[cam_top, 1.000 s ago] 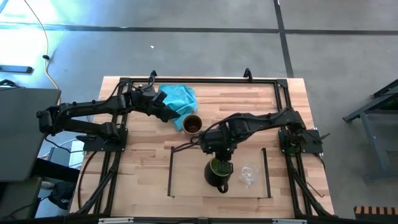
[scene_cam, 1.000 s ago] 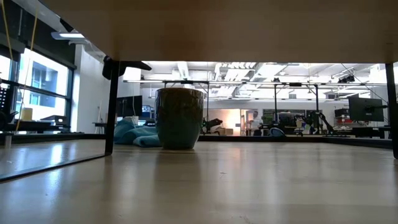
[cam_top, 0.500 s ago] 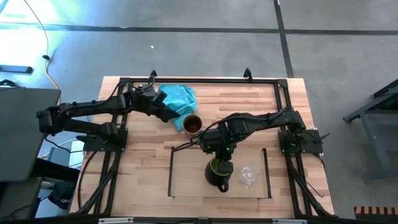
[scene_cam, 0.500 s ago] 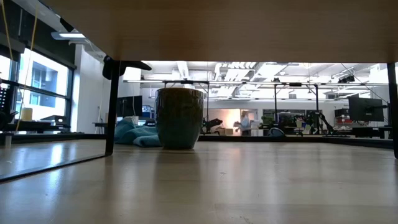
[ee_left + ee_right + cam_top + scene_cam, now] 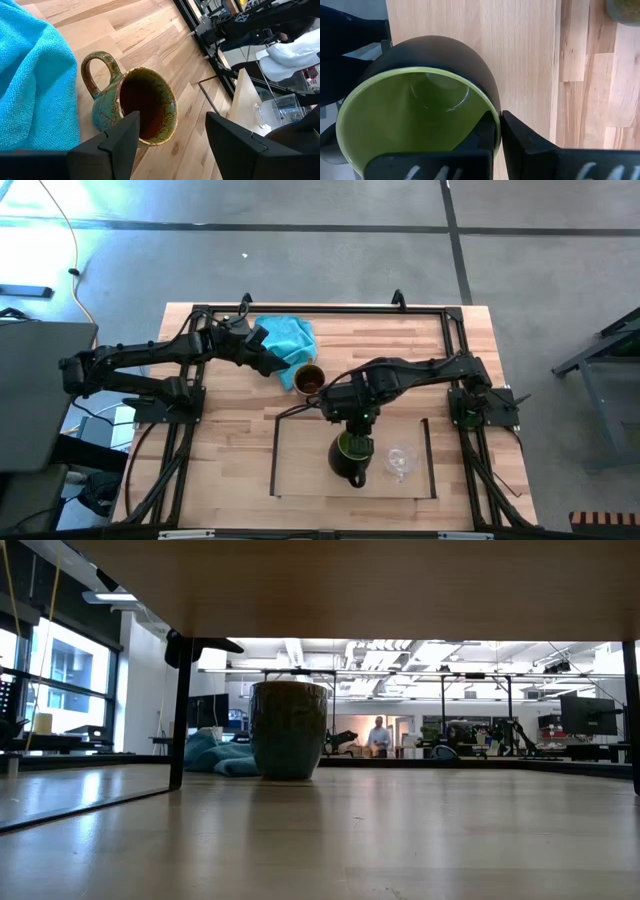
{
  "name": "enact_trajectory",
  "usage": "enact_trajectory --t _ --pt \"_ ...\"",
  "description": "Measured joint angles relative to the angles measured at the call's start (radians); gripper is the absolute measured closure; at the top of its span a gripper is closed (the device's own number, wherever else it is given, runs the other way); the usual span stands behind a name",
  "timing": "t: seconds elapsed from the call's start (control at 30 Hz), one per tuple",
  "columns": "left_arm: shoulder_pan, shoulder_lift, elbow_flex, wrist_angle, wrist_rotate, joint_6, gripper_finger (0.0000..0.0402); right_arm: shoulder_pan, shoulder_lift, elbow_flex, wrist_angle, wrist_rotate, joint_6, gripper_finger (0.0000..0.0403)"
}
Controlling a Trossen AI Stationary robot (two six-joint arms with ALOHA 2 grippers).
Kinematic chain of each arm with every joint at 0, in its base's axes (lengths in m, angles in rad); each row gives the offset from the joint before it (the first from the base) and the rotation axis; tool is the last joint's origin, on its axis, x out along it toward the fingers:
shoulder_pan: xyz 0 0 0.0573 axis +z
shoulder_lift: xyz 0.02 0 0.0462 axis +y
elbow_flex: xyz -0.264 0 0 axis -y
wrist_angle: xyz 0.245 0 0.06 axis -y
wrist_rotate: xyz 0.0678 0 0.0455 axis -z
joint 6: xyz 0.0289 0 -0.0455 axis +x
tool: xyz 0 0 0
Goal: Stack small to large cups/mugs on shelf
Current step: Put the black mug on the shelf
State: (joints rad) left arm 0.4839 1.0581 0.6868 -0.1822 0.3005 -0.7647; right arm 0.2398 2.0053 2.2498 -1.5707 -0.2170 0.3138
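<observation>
Your right gripper (image 5: 350,412) hovers right at the rim of the green mug (image 5: 350,455), its fingers pressed together and holding nothing. That mug stands on the shelf (image 5: 300,470) with the glass cup (image 5: 400,461) just beside it at three o'clock. Your left gripper (image 5: 281,370) waits with fingers spread at nine o'clock of the brown mug (image 5: 132,105), which is on the tabletop beside the turquoise cloth (image 5: 287,337). Close off-centre on its rim and I judge it could tip.
</observation>
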Motion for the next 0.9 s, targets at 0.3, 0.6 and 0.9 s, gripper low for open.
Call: enact_trajectory --t 0.3,0.6,0.9 --pt "0.0 0.0 0.0 0.0 -0.004 0.0 0.0186 0.003 -0.003 0.0 -0.001 0.051 0.004 0.0403" --pt "0.0 0.0 0.0 0.0 -0.004 0.0 0.0186 0.003 -0.003 0.001 0.0 0.096 -0.006 0.0403" --pt "0.0 0.0 0.0 0.0 -0.004 0.0 0.0186 0.003 -0.003 0.001 0.0 0.091 -0.019 0.0403"
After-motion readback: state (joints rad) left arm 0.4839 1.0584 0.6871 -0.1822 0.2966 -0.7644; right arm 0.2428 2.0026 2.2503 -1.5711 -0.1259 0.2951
